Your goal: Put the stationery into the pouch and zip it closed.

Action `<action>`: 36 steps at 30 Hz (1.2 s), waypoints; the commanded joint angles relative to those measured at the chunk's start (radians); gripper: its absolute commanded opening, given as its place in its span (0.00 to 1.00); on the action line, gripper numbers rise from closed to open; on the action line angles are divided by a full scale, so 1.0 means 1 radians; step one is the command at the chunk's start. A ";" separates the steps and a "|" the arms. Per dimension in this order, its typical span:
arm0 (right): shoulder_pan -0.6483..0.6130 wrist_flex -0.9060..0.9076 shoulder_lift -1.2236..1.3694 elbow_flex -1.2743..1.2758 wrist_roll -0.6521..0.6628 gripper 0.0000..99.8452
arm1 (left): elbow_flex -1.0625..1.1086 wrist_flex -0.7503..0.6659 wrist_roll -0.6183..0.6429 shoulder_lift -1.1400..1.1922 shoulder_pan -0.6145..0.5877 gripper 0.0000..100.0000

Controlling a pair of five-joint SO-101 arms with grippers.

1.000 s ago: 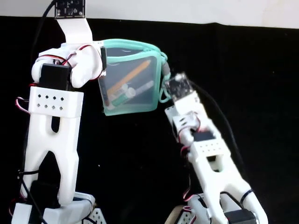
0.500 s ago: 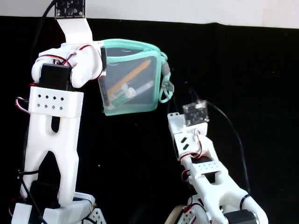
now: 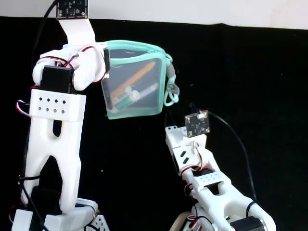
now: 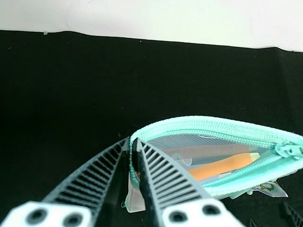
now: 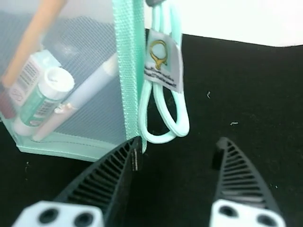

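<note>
Pouch of mint-green translucent mesh [image 3: 144,103], corner clamped between left gripper [image 4: 132,142] fingers; orange pencil [image 4: 222,166] half hidden inside; right gripper [image 5: 179,142] fingers apart, mint loop cord [image 5: 163,138] just beyond fingertips.

Bright, even light; any shadows lost on black cloth [image 3: 269,72]. White arm [image 3: 53,125] shells nr blown out vs dark bg. Faint sheen on clear pouch [image 3: 139,91] side. Rear wall [image 4: 189,19] glares white in wrist views.

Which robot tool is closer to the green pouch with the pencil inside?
Left. The left tool is shut on the pouch at its edge, holding it up off the table. The right tool is open just below the pouch, gripping nothing.
</note>
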 commanded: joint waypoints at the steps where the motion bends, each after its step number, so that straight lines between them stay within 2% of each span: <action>1: -0.005 -0.016 -0.019 -0.007 -0.014 0.27 | 0.081 0.018 -0.008 0.030 0.044 0.01; 10: -0.010 -0.016 0.008 -0.102 -0.143 0.27 | 0.081 0.018 -0.008 0.030 0.044 0.01; 20: -0.005 -0.021 0.243 -0.320 -0.146 0.27 | 0.081 0.018 -0.008 0.030 0.039 0.01; 36: 0.038 -0.021 0.435 -0.588 -0.146 0.27 | 0.081 0.018 -0.008 0.030 0.038 0.01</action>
